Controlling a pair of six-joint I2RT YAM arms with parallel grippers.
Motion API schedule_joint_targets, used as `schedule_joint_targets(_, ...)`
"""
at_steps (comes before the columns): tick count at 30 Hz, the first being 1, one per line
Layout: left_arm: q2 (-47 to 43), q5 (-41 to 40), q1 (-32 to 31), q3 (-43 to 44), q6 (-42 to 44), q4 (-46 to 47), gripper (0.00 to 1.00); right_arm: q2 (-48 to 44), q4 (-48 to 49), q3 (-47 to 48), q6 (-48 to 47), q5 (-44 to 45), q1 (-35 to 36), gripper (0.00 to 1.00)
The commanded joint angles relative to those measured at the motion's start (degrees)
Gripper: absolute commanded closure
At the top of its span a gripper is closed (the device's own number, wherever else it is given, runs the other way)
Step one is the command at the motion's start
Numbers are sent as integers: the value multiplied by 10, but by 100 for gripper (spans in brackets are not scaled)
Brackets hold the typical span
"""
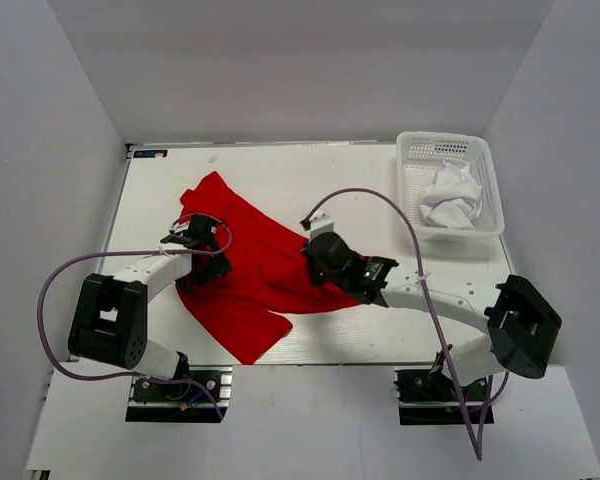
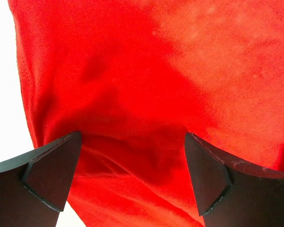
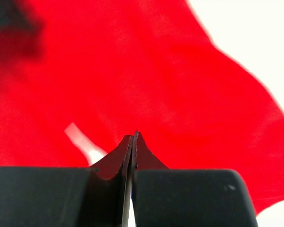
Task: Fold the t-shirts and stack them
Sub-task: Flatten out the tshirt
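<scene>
The bright red t-shirt (image 1: 250, 275) lies spread, partly folded, on the white table. My left gripper (image 1: 208, 262) is low over its left edge, open, with red cloth (image 2: 156, 71) between and beyond the fingers (image 2: 132, 137). My right gripper (image 1: 316, 252) is at the shirt's right edge. Its jaws (image 3: 133, 136) are pressed together and no cloth shows between them. The red shirt (image 3: 180, 85) fills the view beyond. The white t-shirt (image 1: 452, 195) lies crumpled in the basket.
The white lattice basket (image 1: 445, 137) stands at the back right corner of the table (image 1: 280, 165). Grey walls enclose the table on three sides. Purple cables loop off both arms.
</scene>
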Motion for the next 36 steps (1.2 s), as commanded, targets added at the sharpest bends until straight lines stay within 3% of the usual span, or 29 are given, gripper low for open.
schedule_joint_targets(1, -20, 6, -2, -4, 5, 11, 0, 1, 42, 18, 7, 75, -51, 100)
schedule_joint_targets(9, -20, 6, -2, -9, 10, 16, 0, 110, 102, 127, -43, 99, -199, 100)
schedule_joint_targets(15, -20, 6, -2, -9, 22, 28, 0, 250, 109, 311, -100, 73, -313, 100)
schedule_joint_targets(20, -26, -6, -2, -14, 28, 33, 0, 424, -7, 565, -76, 144, -384, 100)
schedule_joint_targets(22, -26, -18, -2, -14, 28, 33, 0, 463, -62, 598, -42, 222, -400, 100)
schedule_joint_targets(25, -26, -18, -2, -19, 28, 33, 0, 468, -74, 632, -29, 270, -404, 99)
schedule_joint_targets(26, -26, -18, -2, -19, 28, 33, 0, 460, -74, 632, -26, 269, -408, 91)
schedule_joint_targets(28, -26, -12, -2, -19, 28, 33, 0, 448, -47, 615, -46, 251, -403, 60)
schedule_joint_targets(29, -26, -12, -2, -19, 28, 33, 0, 420, -34, 602, -72, 199, -402, 25)
schedule_joint_targets(30, -31, -12, -2, -19, 28, 33, 0, 410, -22, 565, -86, 180, -398, 12)
schedule_joint_targets(36, -69, 18, -2, 4, 28, 33, 0, 321, -9, 489, -124, 41, -369, 10)
